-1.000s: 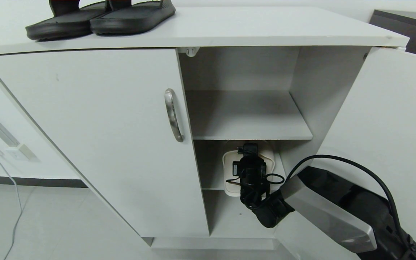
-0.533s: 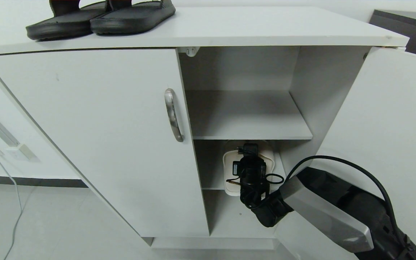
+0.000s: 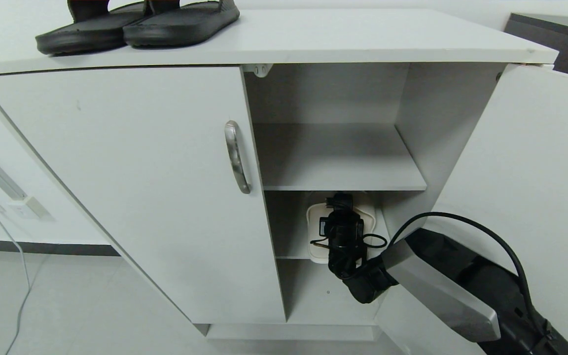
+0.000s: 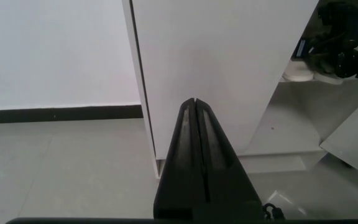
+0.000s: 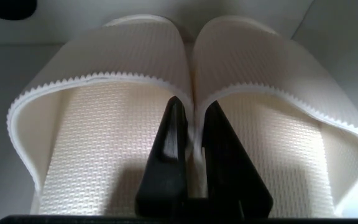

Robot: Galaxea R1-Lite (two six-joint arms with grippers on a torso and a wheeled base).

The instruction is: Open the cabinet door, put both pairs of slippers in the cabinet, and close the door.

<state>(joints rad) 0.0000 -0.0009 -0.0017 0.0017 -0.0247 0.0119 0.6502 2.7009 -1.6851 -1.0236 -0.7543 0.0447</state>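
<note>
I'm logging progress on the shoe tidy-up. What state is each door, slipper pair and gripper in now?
Right cabinet door: open.
Left cabinet door: shut.
White slippers: inside, under the upper shelf, gripped.
Black slippers: side by side on the cabinet top.
Right gripper: shut on the white slippers.
Left gripper: shut, empty.

Slippers [image 3: 136, 27] atop cabinet [image 3: 116, 172]; second pair [image 3: 313, 222] inside.
</note>
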